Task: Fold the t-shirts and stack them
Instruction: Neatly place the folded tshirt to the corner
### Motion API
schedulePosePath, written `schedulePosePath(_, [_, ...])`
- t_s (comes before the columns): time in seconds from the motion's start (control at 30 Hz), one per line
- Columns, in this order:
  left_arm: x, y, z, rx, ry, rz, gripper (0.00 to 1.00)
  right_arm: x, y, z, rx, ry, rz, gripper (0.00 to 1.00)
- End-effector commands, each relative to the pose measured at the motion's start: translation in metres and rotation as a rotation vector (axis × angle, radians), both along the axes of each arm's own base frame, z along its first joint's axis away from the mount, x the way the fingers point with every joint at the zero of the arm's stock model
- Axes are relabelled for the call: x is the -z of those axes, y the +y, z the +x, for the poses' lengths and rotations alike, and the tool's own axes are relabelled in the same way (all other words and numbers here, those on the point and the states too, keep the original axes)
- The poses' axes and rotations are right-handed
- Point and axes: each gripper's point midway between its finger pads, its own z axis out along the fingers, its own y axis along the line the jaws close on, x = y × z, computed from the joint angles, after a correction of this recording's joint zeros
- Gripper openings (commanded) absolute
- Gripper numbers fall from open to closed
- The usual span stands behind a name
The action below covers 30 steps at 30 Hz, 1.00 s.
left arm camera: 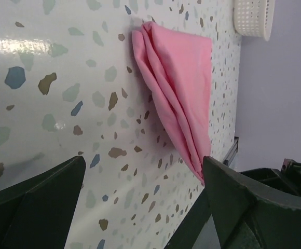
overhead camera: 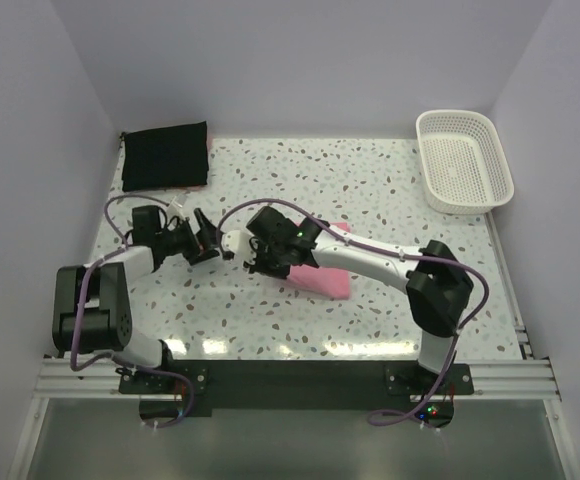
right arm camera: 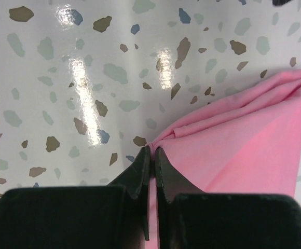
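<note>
The right claw is pinched together on a corner of the folded pink t-shirt, which lies mid-way across the bench. The left claw gapes wide near it, empty; the folded black t-shirt sits at the far-left corner, a white lattice basket far right

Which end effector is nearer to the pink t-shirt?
Right. The right end effector pinches a corner of the pink t-shirt; the left end effector is open, apart from it.
</note>
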Motion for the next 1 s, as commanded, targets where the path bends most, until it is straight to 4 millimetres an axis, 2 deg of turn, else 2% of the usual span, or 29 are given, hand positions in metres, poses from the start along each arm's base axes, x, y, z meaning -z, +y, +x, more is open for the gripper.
schedulePosePath(0.0, [-0.015, -0.022, 0.018, -0.033, -0.012, -0.156, 1.00, -0.018, 0.003, -0.009, -0.024, 0.009, 0.066, 0.00])
schedulePosePath(0.07, [-0.014, -0.030, 0.022, -0.056, 0.001, -0.179, 1.00, -0.021, 0.000, -0.007, -0.011, 0.011, 0.072, 0.00])
schedulePosePath(0.13, [-0.013, -0.047, 0.021, -0.042, 0.008, -0.178, 1.00, -0.024, 0.000, -0.006, -0.001, 0.016, 0.083, 0.00])
schedulePosePath(0.3, [0.006, -0.074, 0.015, -0.049, 0.139, -0.167, 1.00, -0.027, 0.006, -0.005, 0.002, 0.034, 0.093, 0.00])
schedulePosePath(0.47, [0.033, -0.082, 0.013, -0.080, 0.268, -0.133, 1.00, -0.025, 0.015, -0.005, 0.003, 0.057, 0.106, 0.00])
schedulePosePath(0.8, [0.048, -0.104, 0.022, -0.095, 0.328, -0.125, 1.00, -0.020, 0.040, -0.004, 0.015, 0.086, 0.147, 0.00])
schedulePosePath(0.83, [0.050, -0.104, 0.023, -0.104, 0.328, -0.118, 0.99, -0.020, 0.042, -0.003, 0.018, 0.085, 0.151, 0.00])
schedulePosePath(0.97, [0.058, -0.106, 0.040, -0.137, 0.331, -0.098, 0.85, -0.021, 0.054, 0.003, 0.053, 0.089, 0.177, 0.00])
